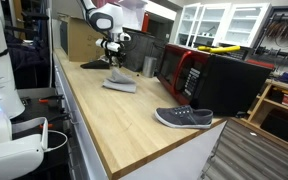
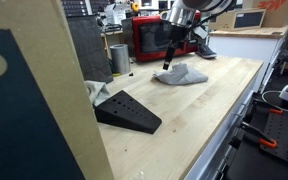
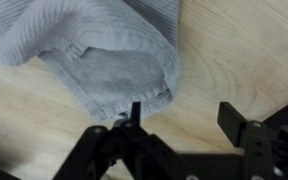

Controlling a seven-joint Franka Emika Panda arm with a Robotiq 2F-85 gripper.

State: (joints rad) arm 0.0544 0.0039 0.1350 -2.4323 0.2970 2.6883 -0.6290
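One grey towel (image 3: 104, 50) lay crumpled just ahead of your gripper (image 3: 182, 112); your jaws stood wide, holding nothing.

A white, smooth-shelled robot arm (image 1: 102, 20) with dark joint rings is seen in an exterior view. It is ended by a black, angular metal gripper (image 3: 184, 118) (linkage bars and pivot pins are shown in the wrist view).
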